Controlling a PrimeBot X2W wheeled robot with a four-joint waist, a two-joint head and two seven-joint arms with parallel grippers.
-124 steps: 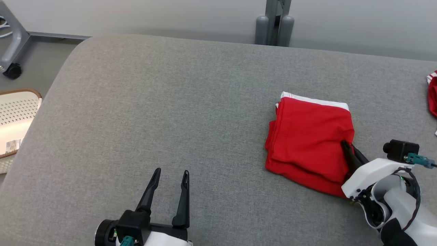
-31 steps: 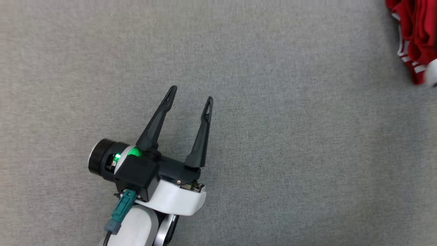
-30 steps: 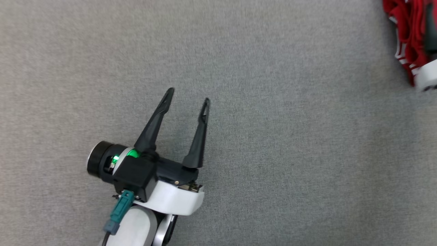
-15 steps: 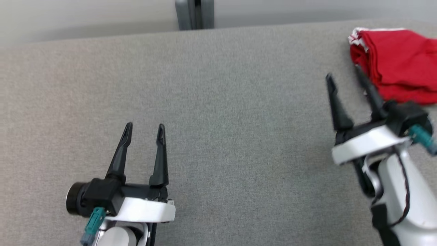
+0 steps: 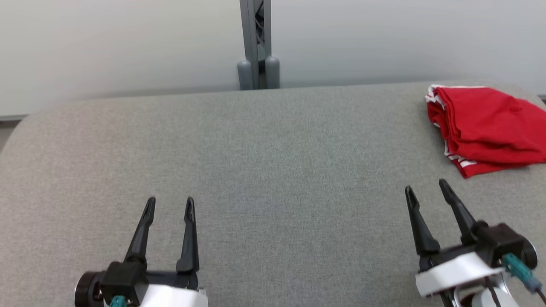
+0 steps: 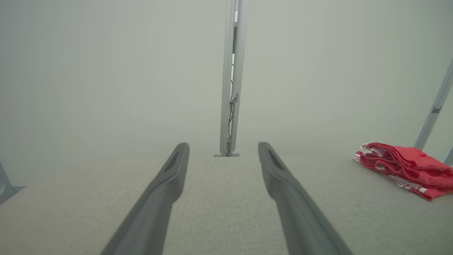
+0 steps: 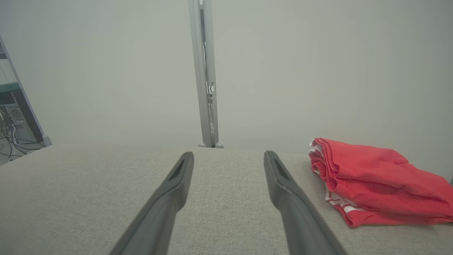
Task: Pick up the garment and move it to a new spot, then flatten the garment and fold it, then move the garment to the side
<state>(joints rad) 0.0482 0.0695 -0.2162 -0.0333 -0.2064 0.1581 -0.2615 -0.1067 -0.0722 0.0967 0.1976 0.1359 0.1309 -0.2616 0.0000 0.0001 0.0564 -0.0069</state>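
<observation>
Jaws apart and empty on the left gripper [image 5: 169,200] and the right gripper [image 5: 425,186]; folded red garment [image 5: 486,128] lies far right.
The garment is soft red cloth with thin white stripes at one edge, folded in a lumpy stack near the back rim and right end of the gray woven cushion [image 5: 273,162], just past the right gripper, not touching. The cushion has round corners and wide bare room across its middle and left. Behind stands a gray metal post [image 5: 258,47] by a pale wall [image 5: 106,42].
</observation>
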